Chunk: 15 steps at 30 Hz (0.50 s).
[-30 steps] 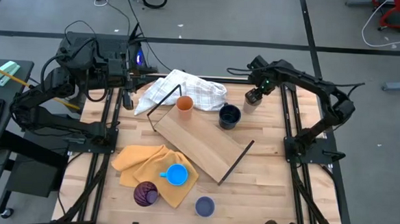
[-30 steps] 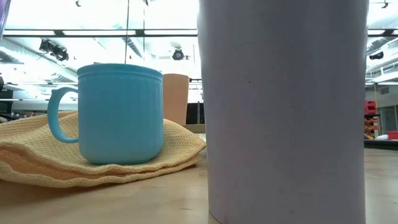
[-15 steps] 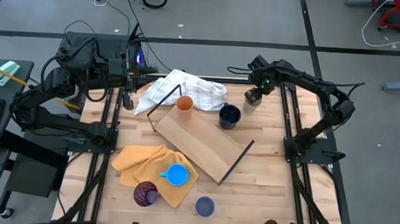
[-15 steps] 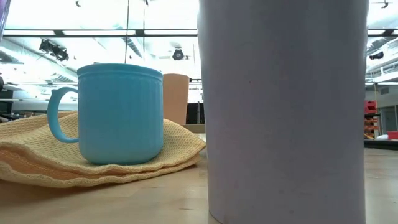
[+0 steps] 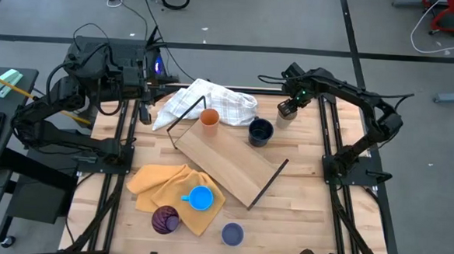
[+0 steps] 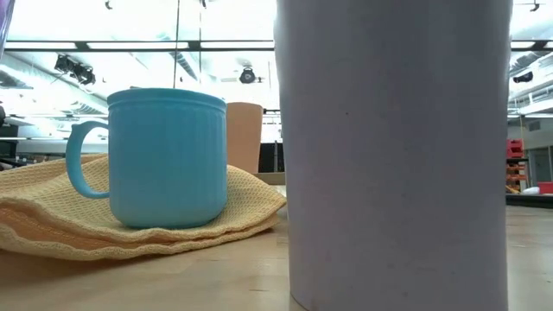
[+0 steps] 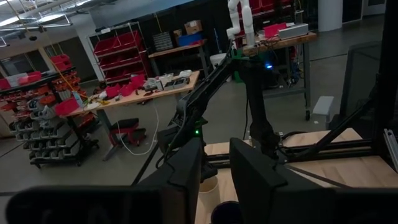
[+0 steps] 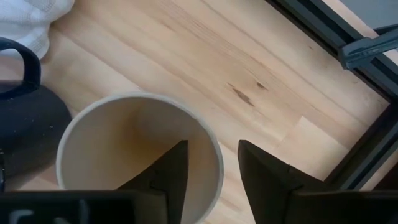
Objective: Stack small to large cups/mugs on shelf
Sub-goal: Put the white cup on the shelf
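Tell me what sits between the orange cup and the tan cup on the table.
In the high view, the dark navy mug stands between the orange cup and the tan cup, which the right gripper straddles at its rim.

Six cups (image 5: 200,198) in all, one shelf (image 5: 226,164), two cloths (image 5: 155,182) and two robot arms (image 5: 345,92) around the surface (image 5: 300,216)

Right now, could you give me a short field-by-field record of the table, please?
right gripper: straddling the rim of the tan cup, one finger inside, one outside
left gripper: waiting off the table's far left corner
shelf: tilted board mid-table, orange cup on it
orange cup: on the shelf's far end
dark navy mug: beside the tan cup
bright blue mug: on the yellow cloth
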Each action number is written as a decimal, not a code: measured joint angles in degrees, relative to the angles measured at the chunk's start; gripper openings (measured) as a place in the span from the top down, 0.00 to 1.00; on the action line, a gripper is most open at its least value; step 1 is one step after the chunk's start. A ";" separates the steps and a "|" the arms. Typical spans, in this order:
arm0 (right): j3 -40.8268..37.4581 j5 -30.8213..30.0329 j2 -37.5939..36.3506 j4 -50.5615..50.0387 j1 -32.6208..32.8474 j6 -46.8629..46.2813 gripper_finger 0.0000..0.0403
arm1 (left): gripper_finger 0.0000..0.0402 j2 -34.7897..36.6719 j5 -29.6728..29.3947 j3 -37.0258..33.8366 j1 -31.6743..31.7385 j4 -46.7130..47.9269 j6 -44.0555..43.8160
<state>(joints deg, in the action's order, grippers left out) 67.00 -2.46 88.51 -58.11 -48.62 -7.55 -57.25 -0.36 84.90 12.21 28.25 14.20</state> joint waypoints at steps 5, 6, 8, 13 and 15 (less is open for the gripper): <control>0.00 0.82 -0.01 0.02 0.00 0.00 0.68 | 0.78 0.00 0.00 0.00 -0.01 0.00 0.01; 0.00 1.04 0.00 0.05 0.00 -0.01 0.69 | 0.78 0.00 0.00 0.00 -0.02 0.00 0.02; -0.02 1.24 -0.02 0.15 0.04 -0.17 0.71 | 0.77 0.00 0.00 0.00 -0.01 0.00 0.00; -3.87 3.64 -0.04 2.87 0.04 -0.82 0.83 | 0.77 0.00 0.00 0.00 0.00 0.00 0.00; -6.98 4.49 -0.05 4.02 0.21 -2.16 0.92 | 0.77 0.00 0.02 0.00 -0.02 -0.02 -0.02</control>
<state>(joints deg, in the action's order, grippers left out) 60.03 2.02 88.46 -54.08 -48.41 -9.71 -57.25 -0.34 84.90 12.19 28.23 14.18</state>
